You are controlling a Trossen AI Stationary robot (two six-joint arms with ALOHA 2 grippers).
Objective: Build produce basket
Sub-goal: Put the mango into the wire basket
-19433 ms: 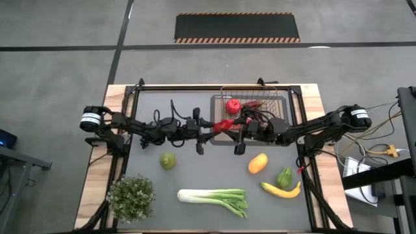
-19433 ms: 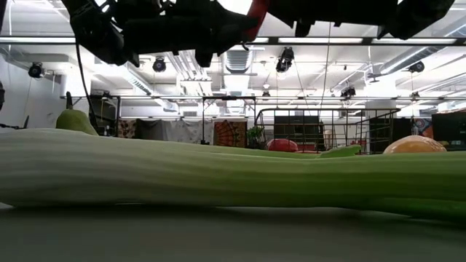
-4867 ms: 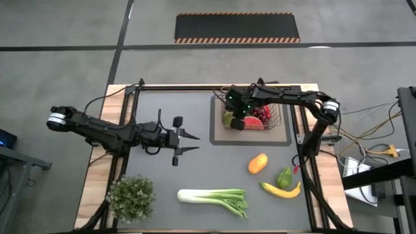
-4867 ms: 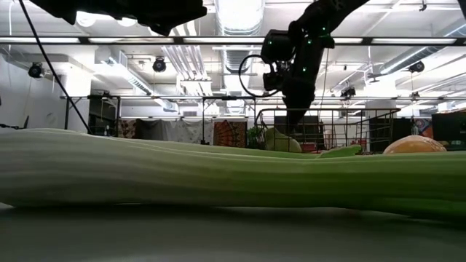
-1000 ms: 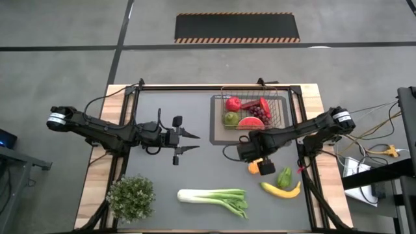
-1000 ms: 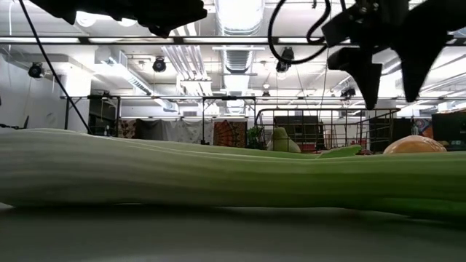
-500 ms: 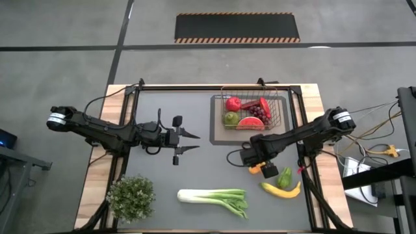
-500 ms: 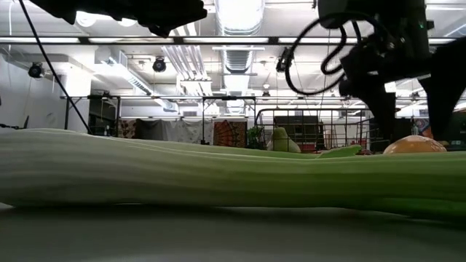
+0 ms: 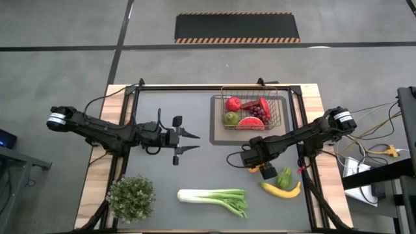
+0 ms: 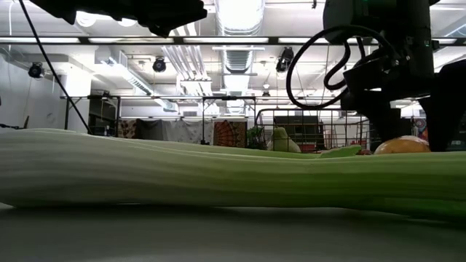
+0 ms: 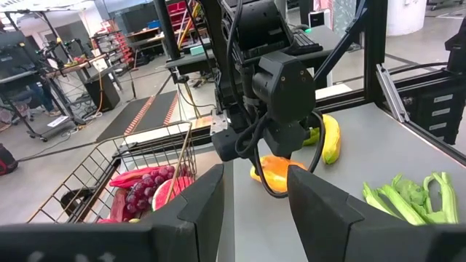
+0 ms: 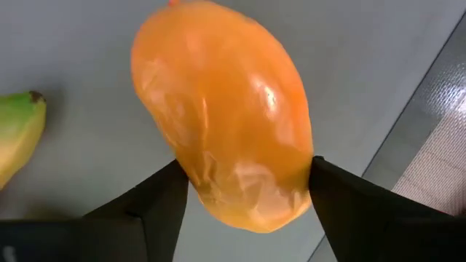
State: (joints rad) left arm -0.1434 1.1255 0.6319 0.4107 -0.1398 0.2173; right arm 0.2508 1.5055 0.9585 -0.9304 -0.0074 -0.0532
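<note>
The right wrist view shows the orange mango (image 12: pixel 226 116) sitting between the right gripper's (image 12: pixel 244 193) two dark fingers, which touch its sides. From above, that right gripper (image 9: pixel 262 168) is low over the mat, below the basket (image 9: pixel 253 112). The left gripper (image 9: pixel 188 143) waits mid-table with its fingers apart, holding nothing.

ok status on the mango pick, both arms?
Right gripper down over mango, fingers at both sides, closing. Left gripper open, idle mid-table. Basket holds five items. Pepper and banana beside the mango.
</note>
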